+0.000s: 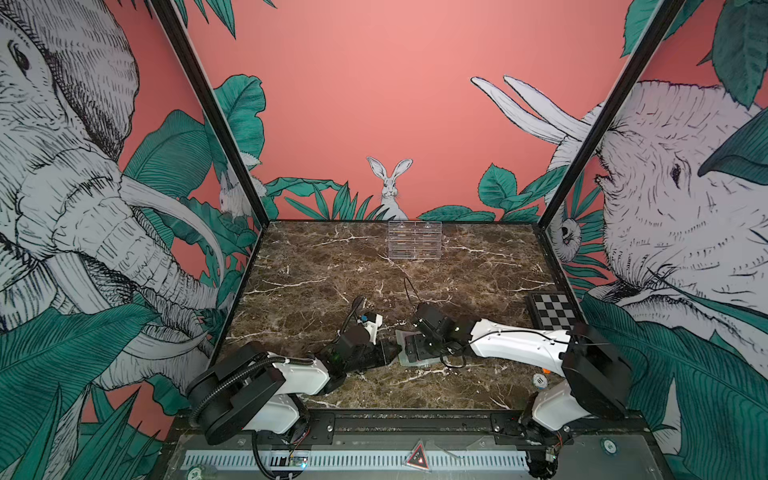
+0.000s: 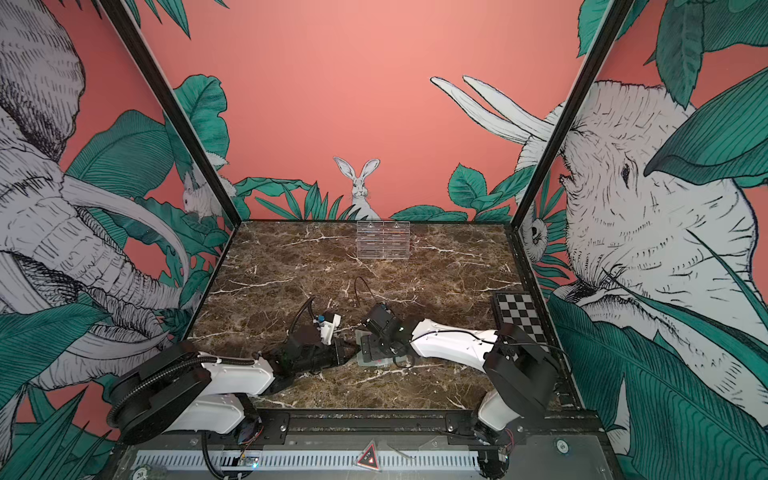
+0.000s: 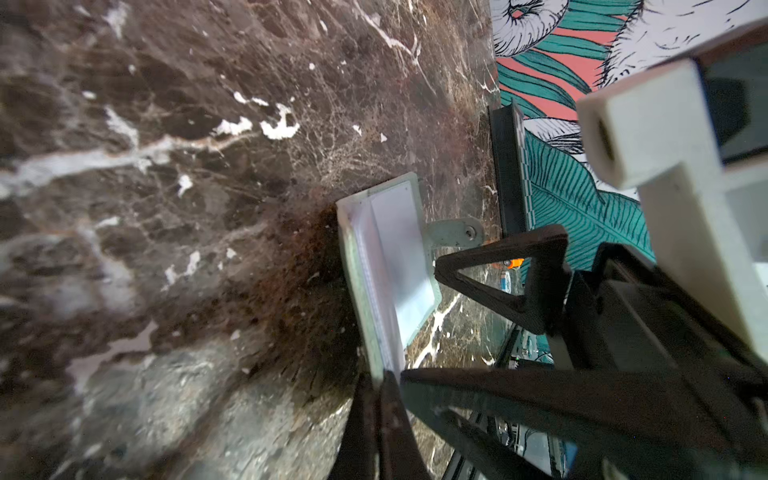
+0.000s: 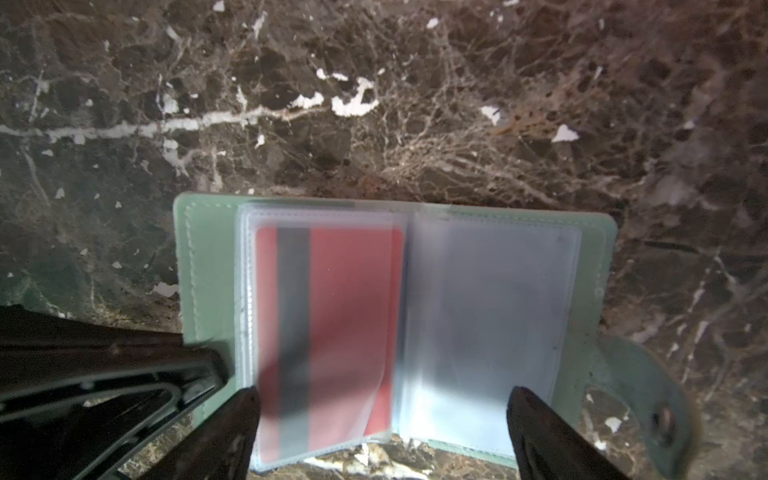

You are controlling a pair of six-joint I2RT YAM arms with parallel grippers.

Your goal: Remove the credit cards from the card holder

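The card holder (image 4: 208, 266) lies open on the marble, a pale sage-green wallet with clear sleeves and a snap tab (image 4: 648, 399). In both top views it shows between the two arms (image 1: 403, 338) (image 2: 362, 337). One of the credit cards (image 4: 332, 311) sits in the left sleeve, red face up with a dark stripe. My left gripper (image 3: 380, 386) is shut on the edge of the holder's cover (image 3: 361, 291). My right gripper (image 4: 382, 411) hovers open just above the sleeves, one fingertip over each page.
A clear acrylic tiered stand (image 1: 414, 240) stands at the back wall. A black-and-white checkered board (image 1: 552, 311) lies at the right edge. A round poker chip (image 1: 539, 379) rests near the right arm's base. Walls close in both sides.
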